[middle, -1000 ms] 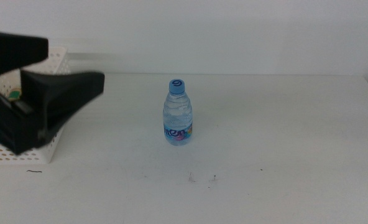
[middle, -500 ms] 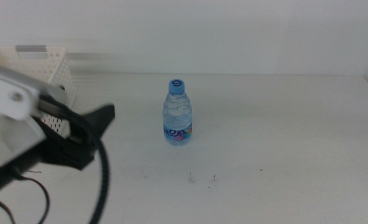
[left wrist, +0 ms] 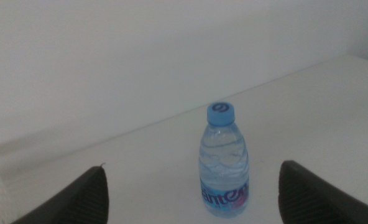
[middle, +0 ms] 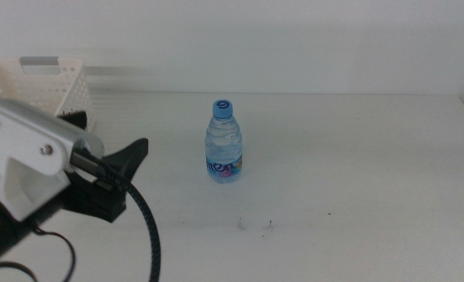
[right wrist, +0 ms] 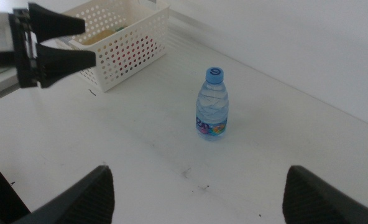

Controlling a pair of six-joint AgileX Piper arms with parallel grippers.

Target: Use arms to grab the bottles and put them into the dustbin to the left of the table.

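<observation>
Water bottle (middle: 225, 142), clear with a blue cap (middle: 223, 106), standing upright on the white surface (middle: 357, 172), well apart from the dustbin (middle: 48, 86) and to its right in the middle view. Left gripper (left wrist: 193, 190): fingers spread wide, empty, aimed at the bottle from the dustbin side, not yet around it. Right gripper (right wrist: 196, 193): fingers likewise wide and empty, waiting high and well back from the bottle. The bottle appears small and filled, so probably light to moderate in weight; its thin ribbed wall likely yields under pressure. The labelled lower body (left wrist: 224, 199) seems the firmest place to grasp, below the tapering shoulder.
</observation>
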